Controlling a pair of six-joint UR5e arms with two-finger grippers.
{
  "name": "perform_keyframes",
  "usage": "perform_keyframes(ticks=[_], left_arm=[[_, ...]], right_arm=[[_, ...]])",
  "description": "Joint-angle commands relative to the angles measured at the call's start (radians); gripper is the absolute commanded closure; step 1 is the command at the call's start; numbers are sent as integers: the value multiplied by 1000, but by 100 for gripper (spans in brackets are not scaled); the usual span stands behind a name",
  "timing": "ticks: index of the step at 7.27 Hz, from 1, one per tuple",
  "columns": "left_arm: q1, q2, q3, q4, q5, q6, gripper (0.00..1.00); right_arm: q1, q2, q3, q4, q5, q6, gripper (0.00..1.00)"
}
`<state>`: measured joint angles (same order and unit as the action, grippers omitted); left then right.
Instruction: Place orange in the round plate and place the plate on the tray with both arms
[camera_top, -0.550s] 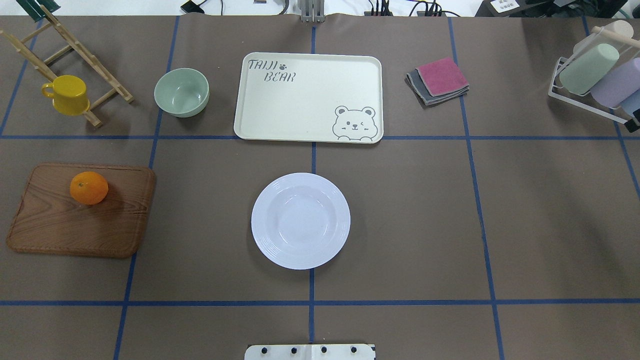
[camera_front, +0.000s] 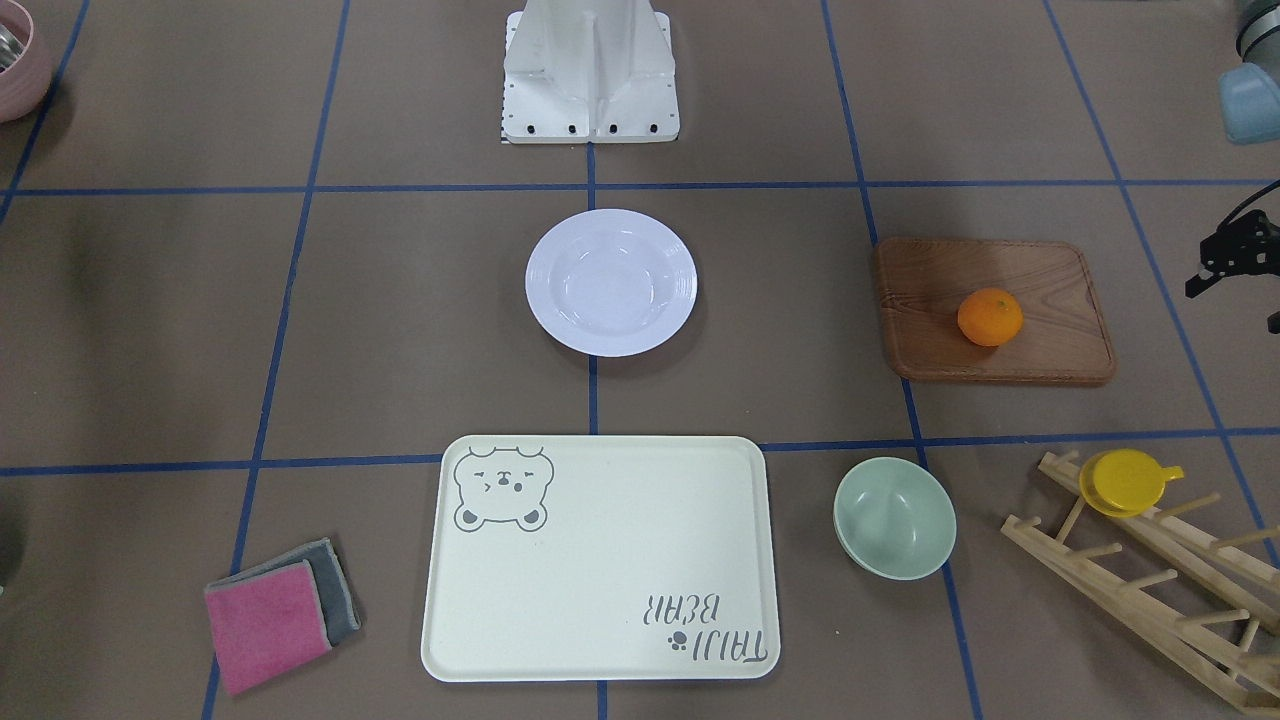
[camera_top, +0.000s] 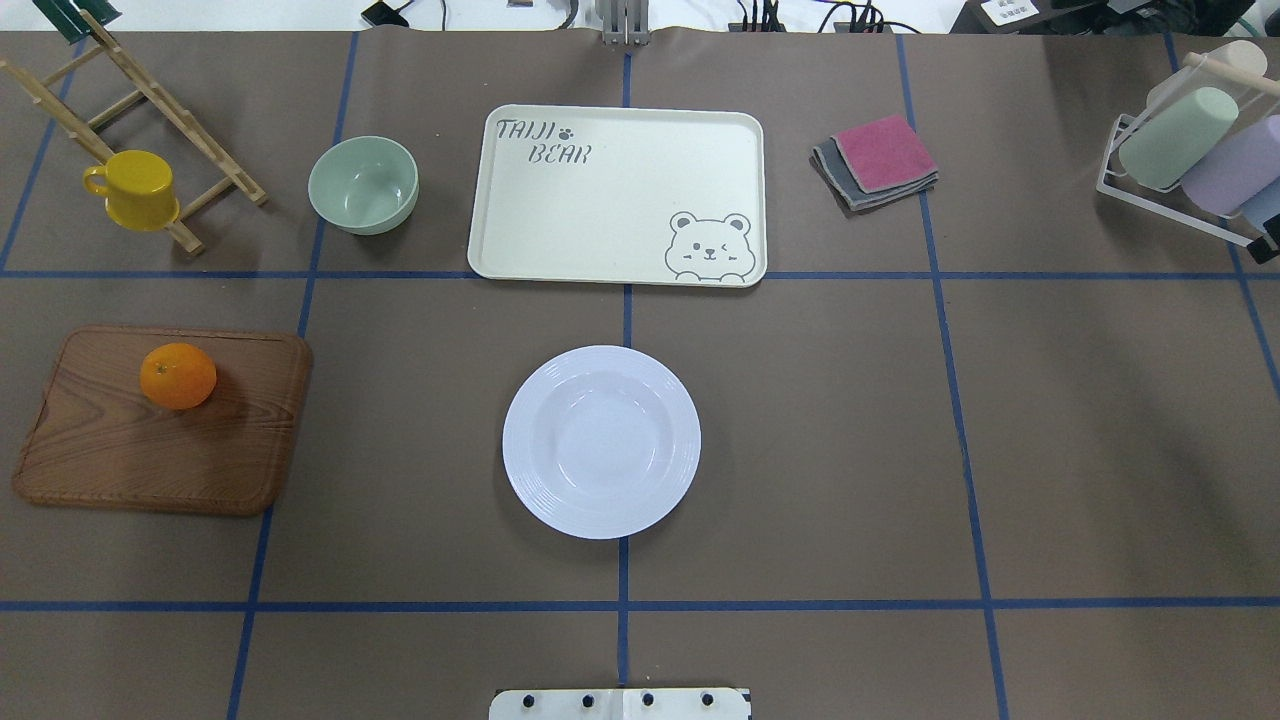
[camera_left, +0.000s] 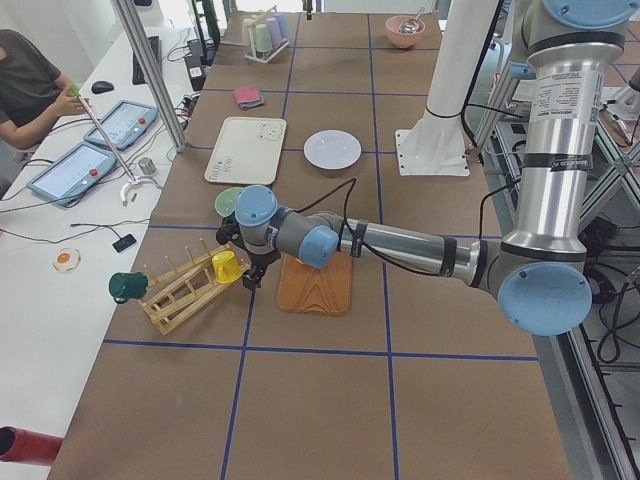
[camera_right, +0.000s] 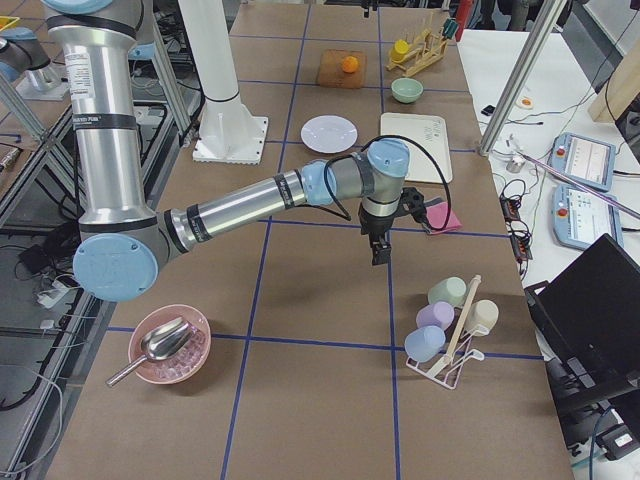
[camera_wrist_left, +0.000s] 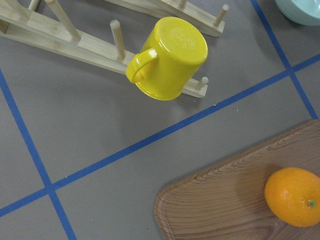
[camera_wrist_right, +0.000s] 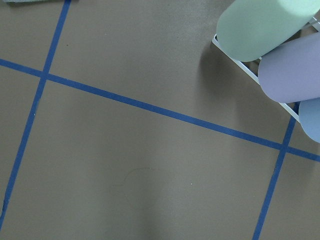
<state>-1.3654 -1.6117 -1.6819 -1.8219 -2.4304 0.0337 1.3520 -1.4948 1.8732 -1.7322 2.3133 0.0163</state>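
Note:
The orange (camera_top: 178, 375) rests on a brown wooden board (camera_top: 150, 450) at the table's left, and shows in the left wrist view (camera_wrist_left: 295, 196) at the lower right. Mid-table the white round plate (camera_top: 520, 440) lies bare, with nothing in it. Behind it the cream bear tray (camera_top: 620, 200) is also bare. My left gripper (camera_left: 252, 272) hovers between the yellow cup and the board, and only a black part of it (camera_front: 1230, 262) shows at the front view's right edge; it is open. My right gripper (camera_right: 380, 248) hangs over bare table near the cup rack; it is open.
A yellow cup (camera_wrist_left: 170, 57) hangs on a wooden peg rack (camera_top: 150, 100) at the far left. A pale-green bowl (camera_top: 363, 184) stands left of the tray, folded cloths (camera_top: 880, 160) to its right. A white rack of pastel cups (camera_top: 1190, 150) is at the far right.

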Motion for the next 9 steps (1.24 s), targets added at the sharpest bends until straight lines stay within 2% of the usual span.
perform_keyframes(ticks=[1,3,9], left_arm=[[3,0,2,-8,2,0,1],[3,22,-45,-11,-19,2,1],[3,24,-36,-53,-9,2,1]], right_arm=[[-1,1,7,2,0,1,0],[-1,1,9,2,-3,1,0],[-1,1,12,11,1,8,0]])
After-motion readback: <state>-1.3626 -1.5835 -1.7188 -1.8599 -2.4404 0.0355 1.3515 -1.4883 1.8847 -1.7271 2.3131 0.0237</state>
